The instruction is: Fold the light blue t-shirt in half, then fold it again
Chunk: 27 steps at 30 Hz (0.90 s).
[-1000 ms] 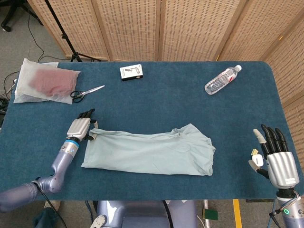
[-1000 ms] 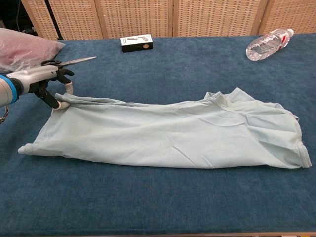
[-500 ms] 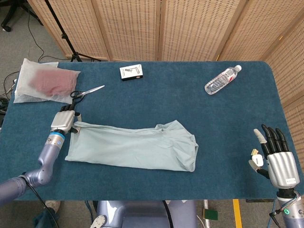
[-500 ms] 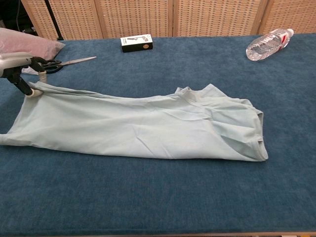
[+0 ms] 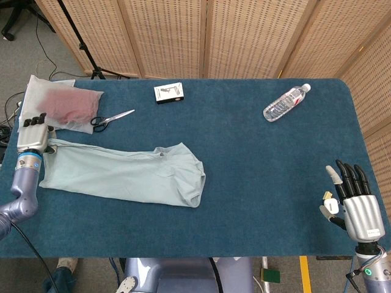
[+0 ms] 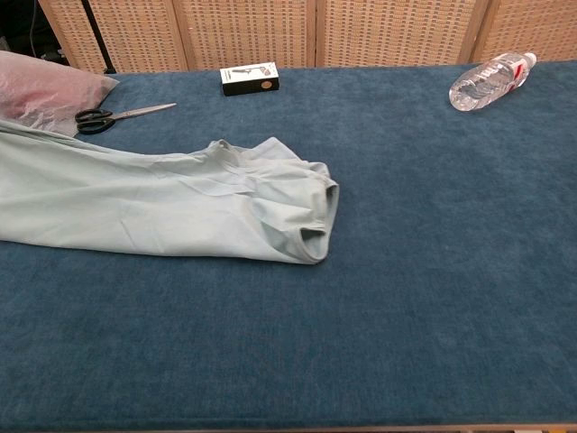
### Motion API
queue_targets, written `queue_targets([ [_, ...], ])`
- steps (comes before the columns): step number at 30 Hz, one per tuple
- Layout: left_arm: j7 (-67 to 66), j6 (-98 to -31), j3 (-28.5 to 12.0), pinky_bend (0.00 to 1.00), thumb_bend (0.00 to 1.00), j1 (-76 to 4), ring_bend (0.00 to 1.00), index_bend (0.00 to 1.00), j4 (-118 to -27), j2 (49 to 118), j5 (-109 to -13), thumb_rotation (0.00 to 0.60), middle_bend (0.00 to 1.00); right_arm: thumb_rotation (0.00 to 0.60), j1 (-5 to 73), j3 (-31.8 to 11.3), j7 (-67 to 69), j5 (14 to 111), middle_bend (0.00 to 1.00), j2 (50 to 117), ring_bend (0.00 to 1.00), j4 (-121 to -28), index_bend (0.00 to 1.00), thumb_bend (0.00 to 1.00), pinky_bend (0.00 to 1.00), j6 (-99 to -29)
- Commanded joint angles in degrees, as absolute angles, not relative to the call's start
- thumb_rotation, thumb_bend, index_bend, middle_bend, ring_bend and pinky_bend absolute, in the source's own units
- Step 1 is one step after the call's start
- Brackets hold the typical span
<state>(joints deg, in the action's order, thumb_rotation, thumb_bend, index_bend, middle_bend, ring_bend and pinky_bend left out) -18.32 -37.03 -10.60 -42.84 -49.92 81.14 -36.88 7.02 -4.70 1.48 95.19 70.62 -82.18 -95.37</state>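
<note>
The left robot hand (image 5: 33, 131) sits at the desk's (image 5: 256, 177) left edge, pinching the far left corner of the light blue t-shirt (image 5: 122, 174), which lies folded lengthwise and stretches away from that hand toward the desk's middle. Scissors (image 5: 112, 118) and a plastic bag (image 5: 58, 110) lie just beyond the held hem. The right robot hand (image 5: 351, 204) hovers empty, fingers spread, off the near right edge, with bare blue surface between it and the shirt's sleeve end; a water bottle (image 5: 286, 102) lies beyond it.

Left hand (image 5: 33, 131) closed — right hand (image 5: 352, 201) upright, fingers apart.
</note>
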Motion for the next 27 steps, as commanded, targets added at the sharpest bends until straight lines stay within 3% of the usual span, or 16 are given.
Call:
queue_targets([
  [1,-16.53,-31.31,-11.36,0.00,0.47,-43.43,0.00,0.77,-40.09,82.63,-35.49,0.600,0.00,0.600,7.06,-4.73,1.32,95.12,0.00,70.69,0.00,-82.15,0.00,0.00,0.00,-95.23],
  [8,-14.38,-25.30,-12.49,0.00,0.48,-44.17,0.00,0.77,-29.63,85.50,-36.28,0.600,0.00,0.600,7.11,-4.70,0.94,95.16,0.00,70.82,0.00,-82.10,0.00,0.00,0.00,-94.95],
  [14,-12.36,-23.85,-13.13,0.00,0.48,-43.90,0.00,0.77,-28.66,85.97,-38.56,0.600,0.00,0.600,7.02,-4.75,1.16,95.18,0.00,70.73,0.00,-82.17,0.00,0.00,0.00,-95.12],
  [18,-9.61,-25.06,-13.82,0.00,0.48,-43.13,0.00,0.77,-32.69,84.39,-41.46,0.600,0.00,0.600,6.92,-4.75,1.42,95.28,0.00,70.60,0.00,-82.24,0.00,0.00,0.00,-95.32],
  [27,-1.62,-33.70,-14.66,0.00,0.49,-38.80,0.00,0.77,-53.96,74.48,-53.16,0.600,0.00,0.600,6.77,-4.98,1.49,95.23,0.00,70.42,0.00,-82.20,0.00,0.00,0.00,-95.69],
])
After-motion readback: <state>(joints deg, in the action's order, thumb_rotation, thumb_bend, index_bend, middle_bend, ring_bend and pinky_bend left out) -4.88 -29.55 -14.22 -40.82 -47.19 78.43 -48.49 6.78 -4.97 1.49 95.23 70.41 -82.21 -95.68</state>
